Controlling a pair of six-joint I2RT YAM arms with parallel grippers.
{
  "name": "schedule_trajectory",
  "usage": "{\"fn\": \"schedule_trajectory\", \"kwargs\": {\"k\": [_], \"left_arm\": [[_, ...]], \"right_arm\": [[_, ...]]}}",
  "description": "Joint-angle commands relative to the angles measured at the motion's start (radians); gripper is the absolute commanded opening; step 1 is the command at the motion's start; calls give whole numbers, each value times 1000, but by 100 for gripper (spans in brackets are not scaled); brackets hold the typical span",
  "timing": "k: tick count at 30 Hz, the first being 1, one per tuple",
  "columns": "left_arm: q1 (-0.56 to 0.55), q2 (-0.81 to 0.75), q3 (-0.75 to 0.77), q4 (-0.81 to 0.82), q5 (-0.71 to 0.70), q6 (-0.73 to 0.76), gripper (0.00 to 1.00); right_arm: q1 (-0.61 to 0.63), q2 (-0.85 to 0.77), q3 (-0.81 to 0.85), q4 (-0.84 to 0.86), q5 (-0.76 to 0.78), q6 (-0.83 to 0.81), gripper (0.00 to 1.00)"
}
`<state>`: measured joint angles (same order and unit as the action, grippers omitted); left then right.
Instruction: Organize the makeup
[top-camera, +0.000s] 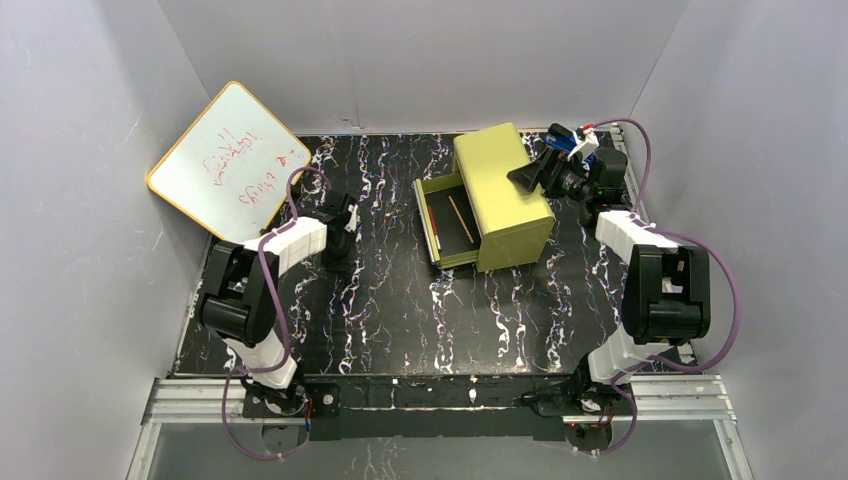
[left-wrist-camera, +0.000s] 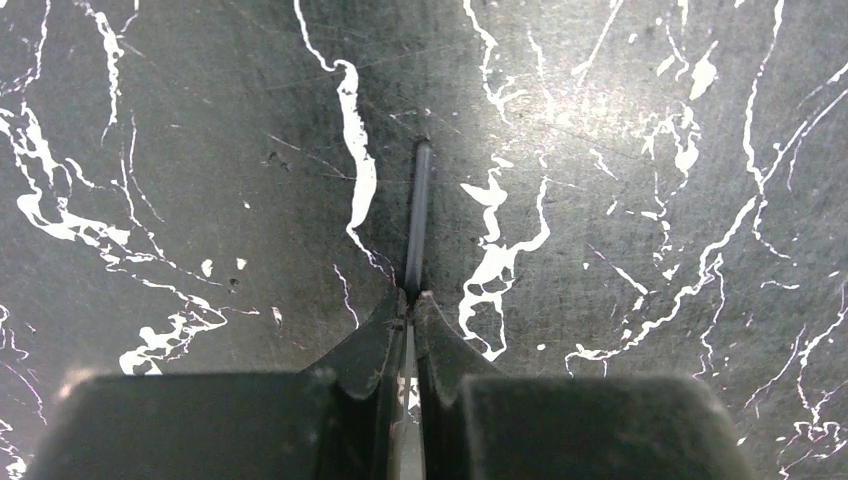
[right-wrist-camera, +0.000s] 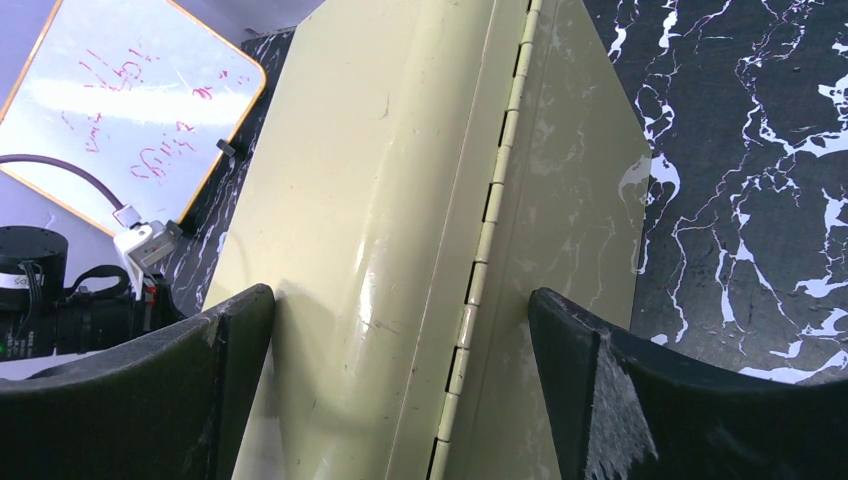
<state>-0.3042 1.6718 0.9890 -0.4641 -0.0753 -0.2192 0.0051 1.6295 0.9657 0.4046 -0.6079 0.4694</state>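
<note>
My left gripper (left-wrist-camera: 411, 296) is shut on a thin dark pencil-like stick (left-wrist-camera: 417, 210), which pokes out past the fingertips just over the black marbled mat. In the top view this gripper (top-camera: 338, 258) points down at the mat left of the drawer box. The yellow-green drawer box (top-camera: 500, 195) has its drawer (top-camera: 445, 220) pulled open, with a thin brown stick (top-camera: 461, 220) lying inside. My right gripper (right-wrist-camera: 400, 330) is open, its fingers either side of the box's hinged back (right-wrist-camera: 480, 250); it also shows in the top view (top-camera: 530, 178). The discs and the palette are out of view.
A yellow-rimmed whiteboard (top-camera: 228, 160) leans at the back left and shows in the right wrist view (right-wrist-camera: 130, 100). Grey walls close in the black marbled mat (top-camera: 400, 320) on three sides.
</note>
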Motion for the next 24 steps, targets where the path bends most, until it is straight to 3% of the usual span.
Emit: {"fn": "schedule_trajectory", "kwargs": {"k": [1,6,12,16,24], "left_arm": [[-2,47,4,-51,-41,18,0],[-3,23,26,-55,-45,6,0],[-14,-65,136,-54,111,-103,0],[-76,-62,228,-38,126,-173,0],[-109,21,356,150,282,-392,0]], "right_arm": [[4,96,-73,-268,92,-118,100],[4,100,-73,-270,94,-118,100],[3,102,-70,-271,95,-118,100],[4,103,-68,-274,103,-117,100],[3,98,-71,-271,99,-115,100]]}}
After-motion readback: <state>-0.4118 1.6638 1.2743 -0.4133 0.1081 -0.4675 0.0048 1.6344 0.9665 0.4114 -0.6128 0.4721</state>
